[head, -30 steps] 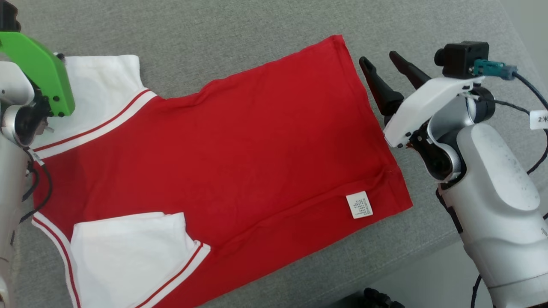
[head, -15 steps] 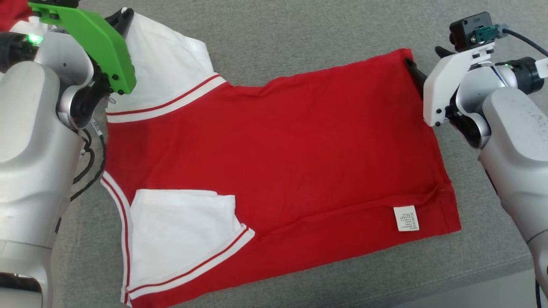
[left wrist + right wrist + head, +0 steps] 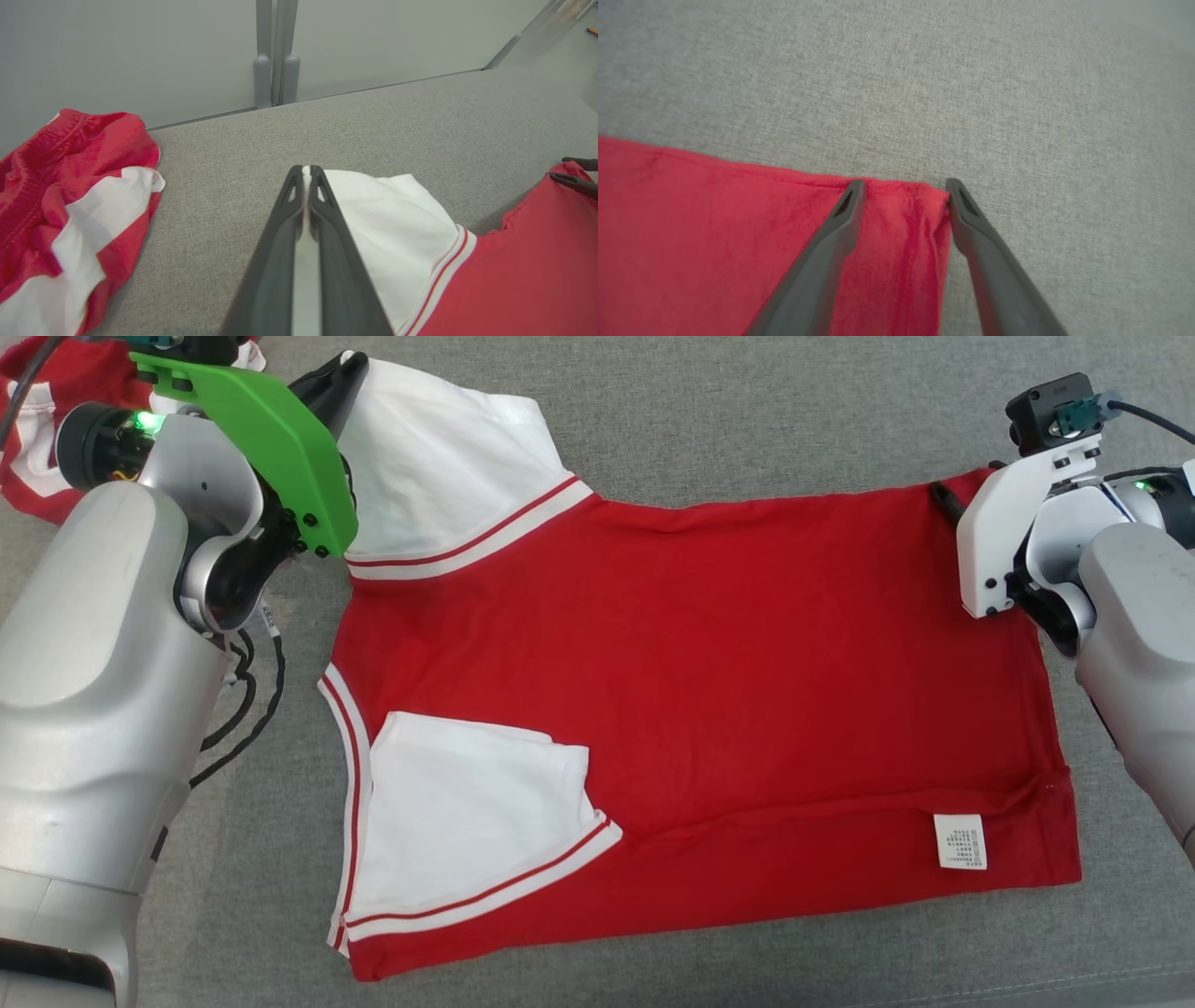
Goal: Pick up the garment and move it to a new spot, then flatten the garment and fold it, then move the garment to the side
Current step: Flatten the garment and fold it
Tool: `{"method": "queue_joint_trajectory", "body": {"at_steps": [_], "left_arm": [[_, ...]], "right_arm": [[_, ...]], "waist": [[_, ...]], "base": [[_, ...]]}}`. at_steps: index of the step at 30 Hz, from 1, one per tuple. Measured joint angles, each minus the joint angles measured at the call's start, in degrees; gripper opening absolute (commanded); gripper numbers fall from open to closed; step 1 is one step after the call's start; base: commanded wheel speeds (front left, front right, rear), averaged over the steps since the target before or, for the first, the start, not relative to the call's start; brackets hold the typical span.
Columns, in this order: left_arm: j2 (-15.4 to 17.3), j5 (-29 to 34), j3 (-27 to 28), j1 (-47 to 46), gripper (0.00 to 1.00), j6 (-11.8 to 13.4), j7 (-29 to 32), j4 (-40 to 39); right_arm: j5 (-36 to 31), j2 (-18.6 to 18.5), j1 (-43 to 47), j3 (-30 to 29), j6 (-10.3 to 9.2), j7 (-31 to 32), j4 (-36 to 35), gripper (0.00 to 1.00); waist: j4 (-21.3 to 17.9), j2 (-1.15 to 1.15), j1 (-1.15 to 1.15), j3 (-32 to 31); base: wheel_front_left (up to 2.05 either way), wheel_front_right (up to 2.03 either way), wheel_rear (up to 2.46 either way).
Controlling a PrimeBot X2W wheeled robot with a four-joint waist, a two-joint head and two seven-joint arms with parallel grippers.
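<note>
A red T-shirt (image 3: 709, 691) with white sleeves lies flat on the grey upholstered surface (image 3: 747, 411), near its front edge, one sleeve folded onto the body.

**Grey shells, one green bracket, one white**

Both forearms wear smooth silver-grey shells. The left forearm (image 3: 84, 691) carries a bright green bracket (image 3: 271, 439) with dark screws, a glowing green light (image 3: 145, 422) and looped black cables (image 3: 238, 709). The right forearm (image 3: 1139, 644) has a white bracket (image 3: 999, 541), a black camera (image 3: 1050, 403) and a teal plug (image 3: 1083, 415). The left claw (image 3: 306, 170) and right claw (image 3: 903, 186) have long, dark, tapered fingers, slotted near the tips.
</note>
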Motion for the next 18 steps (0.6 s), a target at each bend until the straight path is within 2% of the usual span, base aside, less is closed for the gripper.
{"method": "queue_joint_trajectory", "body": {"at_steps": [1, 2, 11, 18], "left_arm": [[0.01, -0.23, -0.05, 0.01, 0.0, 0.0, -0.15, 0.0], [0.05, -0.23, -0.11, 0.01, 0.0, -0.01, -0.24, 0.01], [0.63, -1.14, -0.12, 0.96, 0.0, -0.04, -3.02, 1.23], [0.83, -1.67, 0.3, 1.36, 0.0, -0.05, -6.01, 1.58]], "right_arm": [[0.26, -0.05, -0.39, 0.52, 0.01, 0.01, 0.66, 0.1], [0.51, -0.05, -0.67, 0.9, 0.01, -0.1, 1.08, 0.0], [2.44, -0.08, -2.04, 2.63, 0.01, -5.05, 4.66, 0.0], [5.21, -0.02, -2.35, 3.04, 0.01, -10.77, 4.28, 0.0]], "waist": [[0.11, 0.0, 0.0, 0.0], [0.13, 0.0, 0.0, -0.01], [-0.4, 0.0, 0.0, -1.52], [-0.88, 0.0, 0.0, -4.22]], "base": [[0.0, 0.0, 0.0], [0.0, 0.0, 0.0], [0.0, 0.0, 0.0], [0.0, 0.0, 0.0]]}}
